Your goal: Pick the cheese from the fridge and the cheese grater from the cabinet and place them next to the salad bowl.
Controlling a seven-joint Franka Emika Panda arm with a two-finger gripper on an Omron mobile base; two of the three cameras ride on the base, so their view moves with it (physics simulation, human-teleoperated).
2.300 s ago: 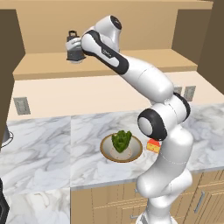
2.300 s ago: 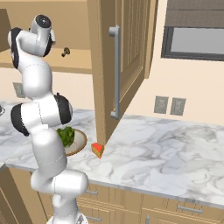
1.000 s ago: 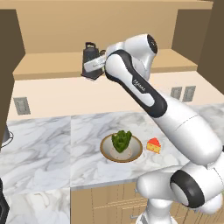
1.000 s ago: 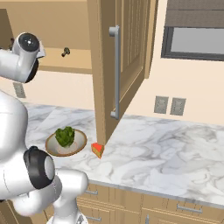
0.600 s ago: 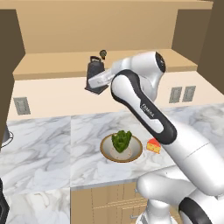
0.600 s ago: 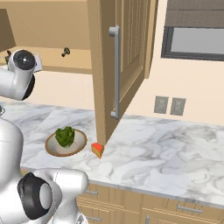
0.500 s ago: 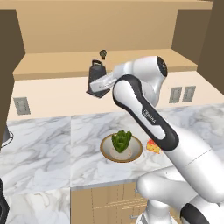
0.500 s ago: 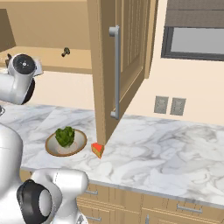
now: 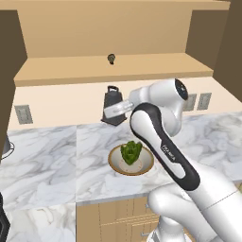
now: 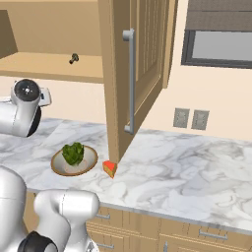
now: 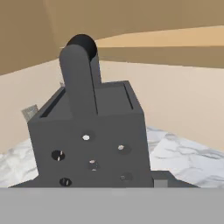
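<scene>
The dark grey cheese grater [image 9: 112, 105] hangs tilted just over the marble counter, behind the salad bowl [image 9: 131, 159], and my gripper [image 9: 113, 112] is shut on its side. Seen from the hand, the cheese grater [image 11: 92, 140] stands close up with its loop handle on top. The salad bowl [image 10: 74, 160] holds a green lettuce head. On the counter just right of the bowl lies the cheese [image 10: 110, 169], a small orange wedge with a red side. Above, the tan cabinet [image 9: 113, 68] has its shelf open. The fridge is out of view.
A small dark round object [image 9: 111, 58] sits on the cabinet shelf. The open cabinet door [image 10: 140, 74], with its long handle, juts out over the counter right of the cheese. Wall outlets [image 10: 190, 118] are on the backsplash. Drawers run under the counter.
My arm has carried the grater down from the height of the cabinet shelf to just above the counter behind the bowl. Bowl and cheese have stayed put.
</scene>
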